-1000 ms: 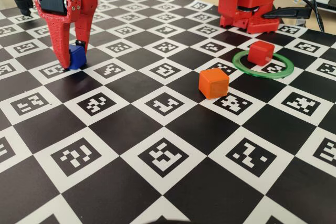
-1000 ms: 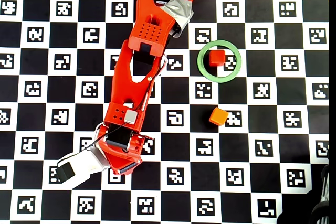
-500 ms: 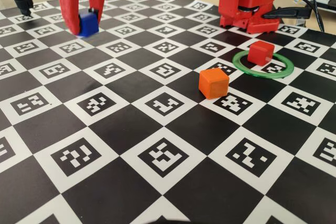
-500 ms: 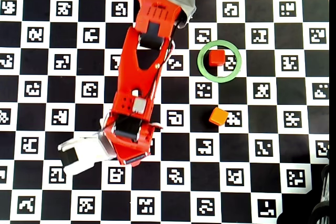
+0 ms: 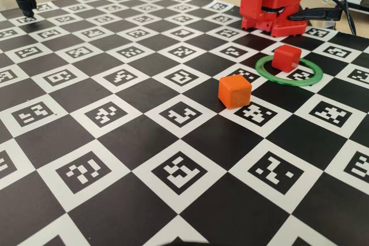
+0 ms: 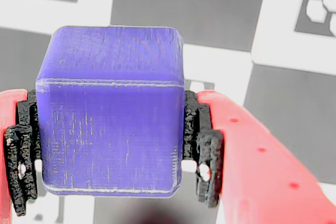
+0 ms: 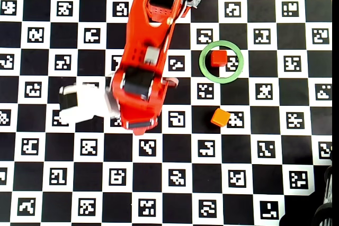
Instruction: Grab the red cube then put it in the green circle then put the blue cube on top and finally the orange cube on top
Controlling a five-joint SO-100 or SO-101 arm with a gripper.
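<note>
Gripper (image 6: 110, 145) clamps blue cube (image 6: 111, 111) mid-frame in wrist view, black pads (image 6: 202, 145) on opposite flat side faces, cube lifted clear of the board; looks light, rigid, smooth plastic, so a centred side grip should hold.

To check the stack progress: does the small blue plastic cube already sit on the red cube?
No, the blue cube is held in the gripper; the red cube is bare.
</note>
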